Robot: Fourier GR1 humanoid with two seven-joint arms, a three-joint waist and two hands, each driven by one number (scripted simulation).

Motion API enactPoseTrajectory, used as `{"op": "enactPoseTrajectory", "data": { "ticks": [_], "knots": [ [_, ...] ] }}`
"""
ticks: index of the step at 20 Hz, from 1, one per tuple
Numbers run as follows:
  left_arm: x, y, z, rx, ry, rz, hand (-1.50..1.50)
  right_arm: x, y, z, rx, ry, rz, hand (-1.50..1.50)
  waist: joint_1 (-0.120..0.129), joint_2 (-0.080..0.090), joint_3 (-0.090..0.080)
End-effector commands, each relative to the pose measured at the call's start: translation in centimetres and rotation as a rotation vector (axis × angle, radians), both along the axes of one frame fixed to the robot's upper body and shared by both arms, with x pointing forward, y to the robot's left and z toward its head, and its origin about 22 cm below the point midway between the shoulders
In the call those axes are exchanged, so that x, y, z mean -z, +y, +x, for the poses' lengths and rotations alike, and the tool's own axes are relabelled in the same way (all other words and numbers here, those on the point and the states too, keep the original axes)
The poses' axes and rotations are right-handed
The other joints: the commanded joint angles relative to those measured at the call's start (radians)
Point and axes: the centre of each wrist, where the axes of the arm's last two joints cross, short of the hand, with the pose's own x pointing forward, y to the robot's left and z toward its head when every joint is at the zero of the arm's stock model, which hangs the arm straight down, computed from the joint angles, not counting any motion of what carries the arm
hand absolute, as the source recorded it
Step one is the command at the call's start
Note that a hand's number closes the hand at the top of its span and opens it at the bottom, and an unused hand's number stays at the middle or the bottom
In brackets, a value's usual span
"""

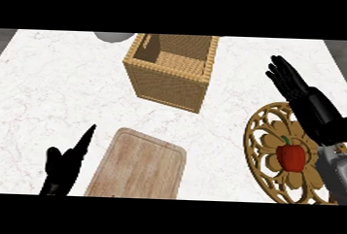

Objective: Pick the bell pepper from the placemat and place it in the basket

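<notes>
White counter [48, 85], wicker basket [172, 70] far centre, gold placemat [266, 129] at right bearing pepper [291, 157], likely light, stiff and slick, best grasped round its body; right hand [299, 92] open above, left hand [67, 166] open, resting

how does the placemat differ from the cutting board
The placemat is round with ornate openwork cut-outs; the cutting board is a solid rounded rectangle. The placemat carries the bell pepper; the cutting board has nothing on it. Both are wood-toned and lie flat on the counter.
</notes>
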Motion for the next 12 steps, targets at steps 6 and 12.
{"op": "enactPoseTrajectory", "data": {
  "ticks": [6, 12],
  "knots": [
    [-10.1, -0.2, -3.0, 0.194, -0.121, -0.047, 0.00, 1.5, -6.7, -1.3, 0.220, 0.074, -0.059, 1.50, -0.025, -0.075, 0.033],
    [-10.2, 1.3, -4.2, 0.221, -0.077, 0.067, 0.00, 1.6, -2.5, -1.5, 0.031, -0.059, -0.096, -1.50, -0.018, -0.078, 0.020]
  ]
}}
